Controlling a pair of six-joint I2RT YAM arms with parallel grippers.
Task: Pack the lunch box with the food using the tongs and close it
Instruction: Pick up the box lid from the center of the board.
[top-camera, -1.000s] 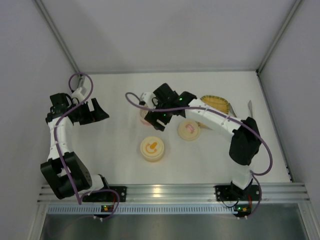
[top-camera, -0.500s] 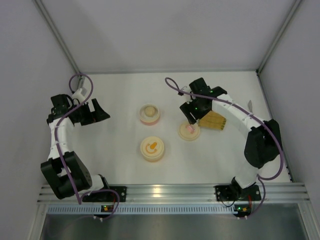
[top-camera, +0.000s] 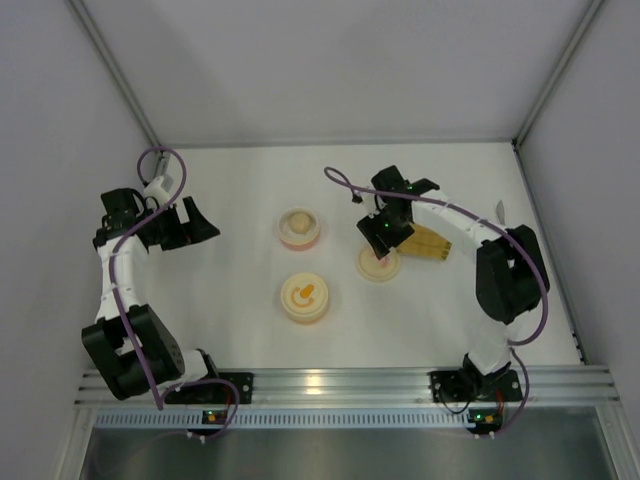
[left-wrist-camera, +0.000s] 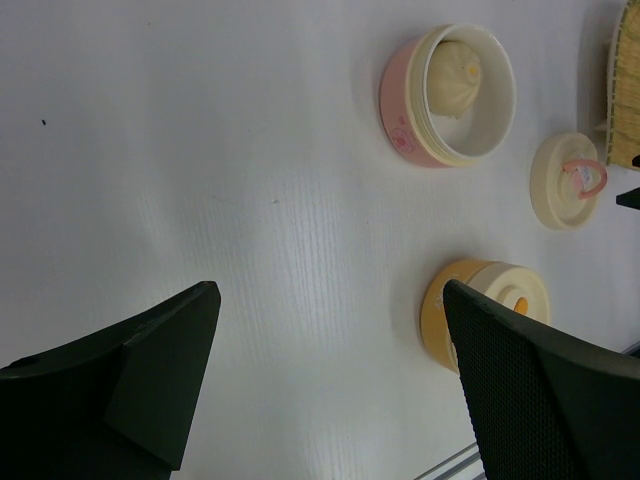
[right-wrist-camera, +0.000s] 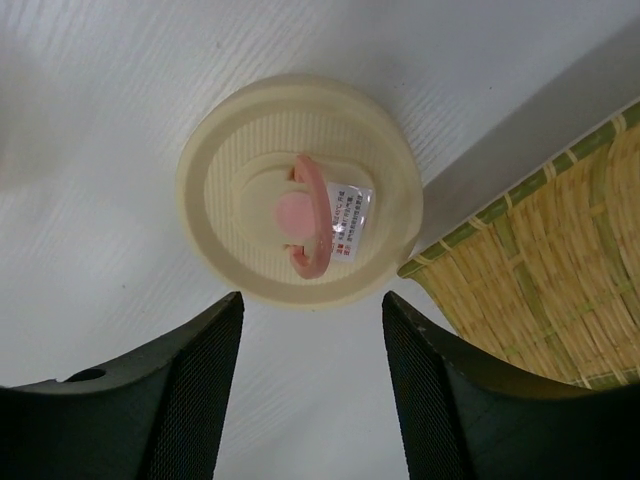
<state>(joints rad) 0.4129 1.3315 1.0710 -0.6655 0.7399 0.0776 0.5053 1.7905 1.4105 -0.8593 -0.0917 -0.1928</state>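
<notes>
The closing step appeared in hand: the right gripper (right-wrist-camera: 312, 310) hung released above the lid (right-wrist-camera: 225, 190), needing descent onto its pink handle (right-wrist-camera: 312, 185); the left gripper (left-wrist-camera: 332, 295) idled, released.

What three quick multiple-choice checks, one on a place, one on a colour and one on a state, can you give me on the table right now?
1. Where is the pale bun?
A) in the pink bowl
B) on the yellow tray
C) in the orange box

2. What colour is the handle on the loose cream lid?
A) green
B) pink
C) blue

3. How is the left gripper?
A) shut on the tongs
B) open, holding nothing
C) shut on a lid

Key:
1 A: the left wrist view shows the bun inside the pink bowl.
2 B: the right wrist view shows a pink handle on the lid.
3 B: its jaws stand wide apart with nothing between them.
</notes>
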